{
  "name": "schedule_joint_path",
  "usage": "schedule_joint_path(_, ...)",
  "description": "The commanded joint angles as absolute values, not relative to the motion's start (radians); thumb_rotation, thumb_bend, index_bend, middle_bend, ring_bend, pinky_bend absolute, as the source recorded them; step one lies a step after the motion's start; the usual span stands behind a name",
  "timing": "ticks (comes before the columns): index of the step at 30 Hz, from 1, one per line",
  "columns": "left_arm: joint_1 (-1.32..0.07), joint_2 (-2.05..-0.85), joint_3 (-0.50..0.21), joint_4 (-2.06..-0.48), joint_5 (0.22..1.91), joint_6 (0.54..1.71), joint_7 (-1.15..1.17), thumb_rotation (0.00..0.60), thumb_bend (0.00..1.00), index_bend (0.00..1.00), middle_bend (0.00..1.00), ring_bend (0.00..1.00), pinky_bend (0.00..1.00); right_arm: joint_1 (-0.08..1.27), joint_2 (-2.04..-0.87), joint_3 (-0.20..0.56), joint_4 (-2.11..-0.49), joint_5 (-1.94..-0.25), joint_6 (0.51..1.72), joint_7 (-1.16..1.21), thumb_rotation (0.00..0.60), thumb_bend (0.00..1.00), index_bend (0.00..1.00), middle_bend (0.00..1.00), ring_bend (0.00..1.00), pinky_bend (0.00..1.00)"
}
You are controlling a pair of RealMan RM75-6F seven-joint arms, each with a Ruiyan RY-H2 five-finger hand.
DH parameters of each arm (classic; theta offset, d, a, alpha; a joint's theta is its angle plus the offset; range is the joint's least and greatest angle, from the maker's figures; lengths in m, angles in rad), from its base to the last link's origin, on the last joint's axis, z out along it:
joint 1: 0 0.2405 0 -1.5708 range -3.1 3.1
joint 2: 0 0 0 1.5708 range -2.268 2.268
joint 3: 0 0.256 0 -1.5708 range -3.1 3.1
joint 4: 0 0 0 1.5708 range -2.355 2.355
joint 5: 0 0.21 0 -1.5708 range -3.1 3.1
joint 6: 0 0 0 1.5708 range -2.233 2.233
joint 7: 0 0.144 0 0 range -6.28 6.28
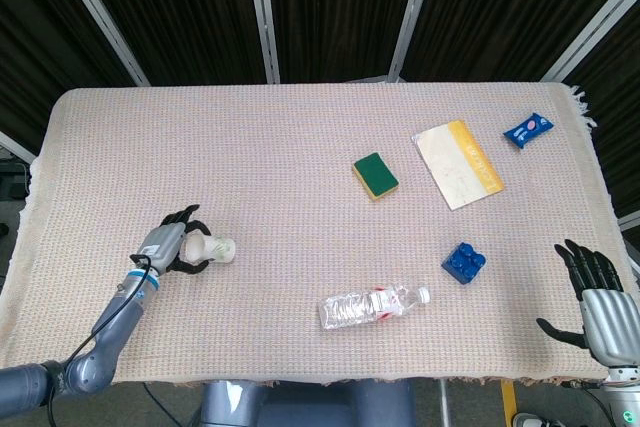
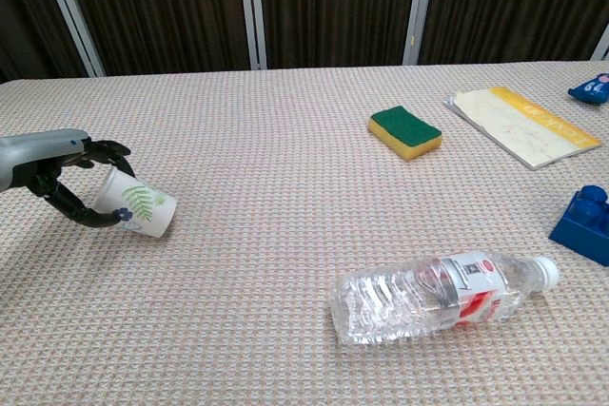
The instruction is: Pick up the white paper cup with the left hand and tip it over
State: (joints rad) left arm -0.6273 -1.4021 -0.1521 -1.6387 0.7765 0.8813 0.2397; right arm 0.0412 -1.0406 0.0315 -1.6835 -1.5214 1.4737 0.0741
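The white paper cup (image 1: 208,248) (image 2: 139,214), printed with a green leaf, is tipped nearly onto its side near the table's front left, its base pointing right. My left hand (image 1: 166,247) (image 2: 59,181) grips it around the rim end, fingers curled around the outside. Whether the cup's side touches the cloth I cannot tell. My right hand (image 1: 598,299) hangs off the table's front right corner with its fingers spread, holding nothing; the chest view does not show it.
A clear plastic bottle (image 1: 373,306) (image 2: 440,294) lies on its side at the front centre. Further right sit a blue brick (image 1: 464,261) (image 2: 585,223), a green-and-yellow sponge (image 1: 375,175) (image 2: 405,131), a booklet (image 1: 458,163) (image 2: 521,125) and a blue packet (image 1: 527,128).
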Motion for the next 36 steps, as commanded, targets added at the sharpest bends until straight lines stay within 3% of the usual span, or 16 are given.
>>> schedule_joint_path(1,-0.634,-1.381,-0.145,-1.644,0.766,0.874,0.252,0.6,0.21,0.29,0.0,0.0,0.0,0.041,-1.041,0.031,-1.684,-1.522,1.473,0.074,0.6,0.04,0.0,0.0,0.0,0.0)
schedule_joint_path(5,-0.642,-1.358,-0.139,-1.66,0.765,0.876,0.266,0.6,0.21,0.13,0.0,0.0,0.0,0.041,-1.041,0.03,-1.685,-1.525,1.475,0.072,0.6,0.04,0.0,0.0,0.0,0.0)
schedule_joint_path(13,-0.702,-1.337,-0.12,-1.714,0.7,0.906,0.398,0.6,0.19,0.07,0.0,0.0,0.0,0.039,-1.04,0.031,-1.687,-1.525,1.479,0.074,0.6,0.04,0.0,0.0,0.0,0.0)
schedule_joint_path(22,-0.793,-1.401,-0.073,-1.723,0.593,1.031,0.656,0.6,0.19,0.22,0.0,0.0,0.0,0.038,-1.038,0.032,-1.687,-1.524,1.481,0.079,0.6,0.04,0.0,0.0,0.0,0.0)
schedule_joint_path(32,-0.815,-1.512,-0.047,-1.653,0.572,1.125,0.771,0.6,0.19,0.26,0.0,0.0,0.0,0.038,-1.037,0.033,-1.687,-1.524,1.482,0.079,0.6,0.04,0.0,0.0,0.0,0.0)
schedule_joint_path(36,-0.812,-1.529,-0.045,-1.639,0.576,1.135,0.779,0.6,0.19,0.33,0.0,0.0,0.0,0.037,-1.036,0.034,-1.688,-1.522,1.482,0.08,0.6,0.04,0.0,0.0,0.0,0.0)
